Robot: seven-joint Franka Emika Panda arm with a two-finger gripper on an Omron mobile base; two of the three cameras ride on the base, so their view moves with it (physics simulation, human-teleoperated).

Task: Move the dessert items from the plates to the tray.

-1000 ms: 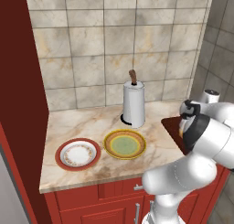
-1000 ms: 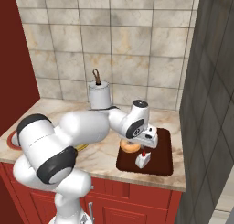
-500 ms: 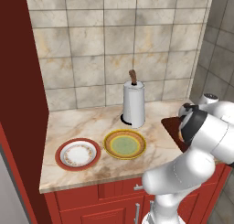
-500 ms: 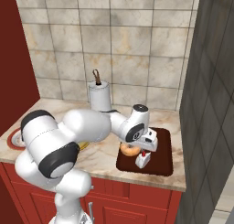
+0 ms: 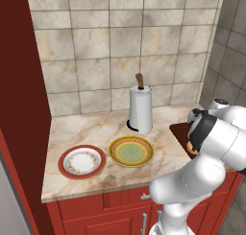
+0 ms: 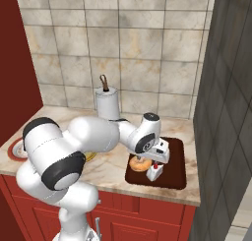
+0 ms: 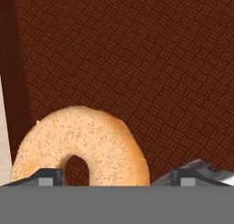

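The jaws stand wide apart, holding nothing; in the hand view the left dark tip sits by the hole and the right one beyond the right side of the orange-brown glazed ring donut, which lies flat on the flat dark reddish-brown rectangular tray. From the right base view, the gripper hangs low over the tray, with the donut just beside it and the tiny white cake wedge with a red topping also on the tray, close to the donut at the tray's near edge. Whether the two desserts touch cannot be told.

Away to the left on the marble surface, the round yellow-rimmed plate with an olive-green centre and the round red-rimmed plate with a white patterned centre both lie bare, side by side. Behind them stands a white cylindrical paper-towel roll on a brown-topped holder.

Judging by this, both desserts are off their plates and the task looks all but finished.

The donut is likely light and somewhat soft, its glaze perhaps slick; a gentle pinch across the ring wall would suit it. The cake wedge is likely fragile and best taken by its flat sides.
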